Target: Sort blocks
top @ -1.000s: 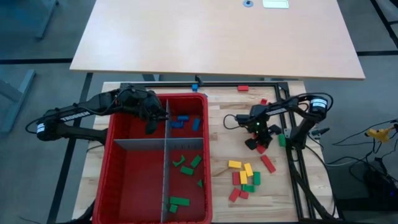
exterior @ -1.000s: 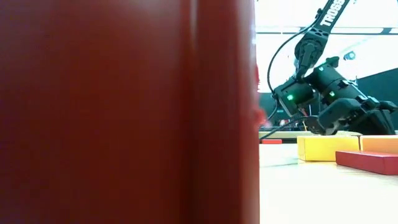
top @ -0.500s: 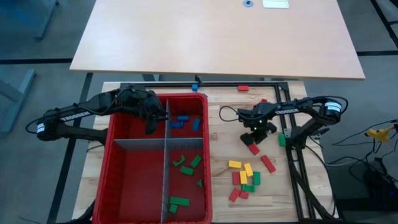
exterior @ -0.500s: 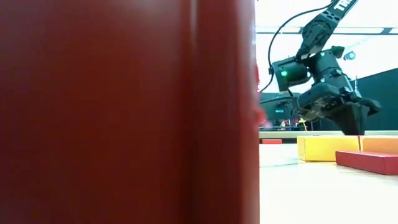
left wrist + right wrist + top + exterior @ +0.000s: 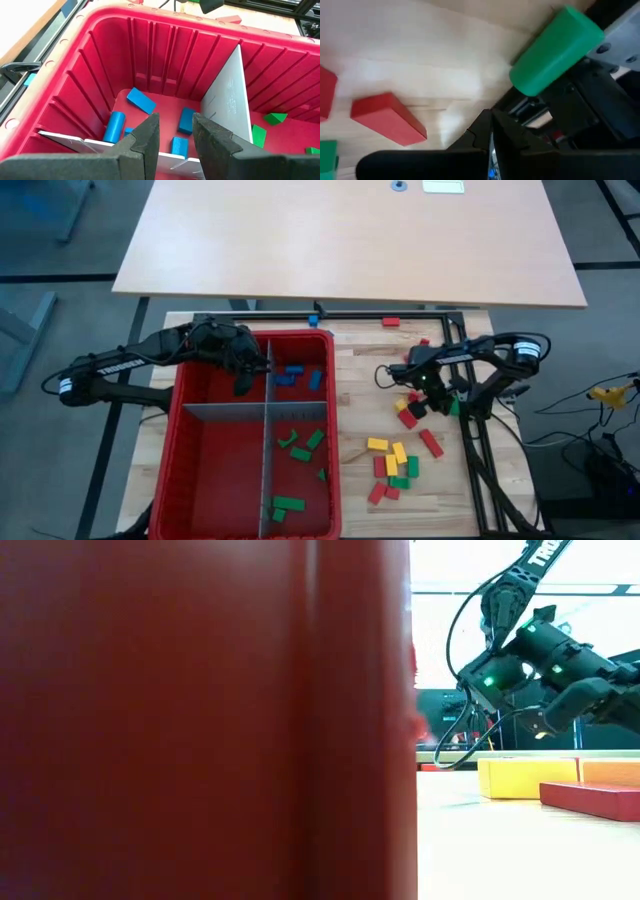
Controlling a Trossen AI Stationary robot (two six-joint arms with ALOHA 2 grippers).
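1. Your red bin [image 5: 205, 470] is where it was half a second ago, its grey dividers [image 5: 266, 465] splitting it into four compartments; blue blocks [image 5: 292, 374] lie in the far right one, green blocks [image 5: 300, 446] in the near right one.
2. Your left gripper [image 5: 243, 367] has not moved: it hangs over the bin's far left compartment, fingers [image 5: 145, 137] parted with nothing between them.
3. Your right gripper [image 5: 414, 408] has shifted slightly, still over the loose blocks [image 5: 392, 462] to the right of the bin. Its fingers look pressed together, empty.
4. A green block [image 5: 555, 49] lies near it, against the frame rail.
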